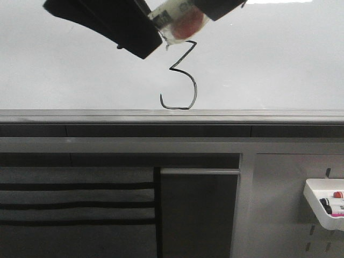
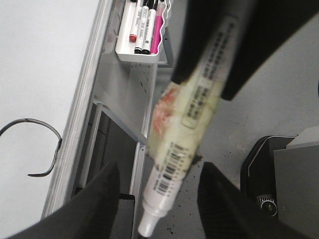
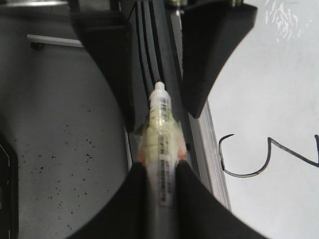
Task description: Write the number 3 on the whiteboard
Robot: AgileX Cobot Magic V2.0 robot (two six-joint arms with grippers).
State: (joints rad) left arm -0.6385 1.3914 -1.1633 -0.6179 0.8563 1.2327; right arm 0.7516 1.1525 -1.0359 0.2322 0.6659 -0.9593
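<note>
Glossy whiteboard bears number 3; grey rail below.

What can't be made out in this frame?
- Front view: where the number 3 starts, hidden behind the marker.
- Left wrist view: all but the 3's lower loop, cut off by the picture edge.
- Both wrist views: the marker's label print, blurred.
- Front view: the tray's pens, too small, cut by the right edge.

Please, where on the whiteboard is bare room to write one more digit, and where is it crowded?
Two bare patches of whiteboard flank the number 3, left and right, bordered below by the grey rail. Crowded: directly above the 3, where the right tool grips the marker and the open left tool brackets its tip.
</note>
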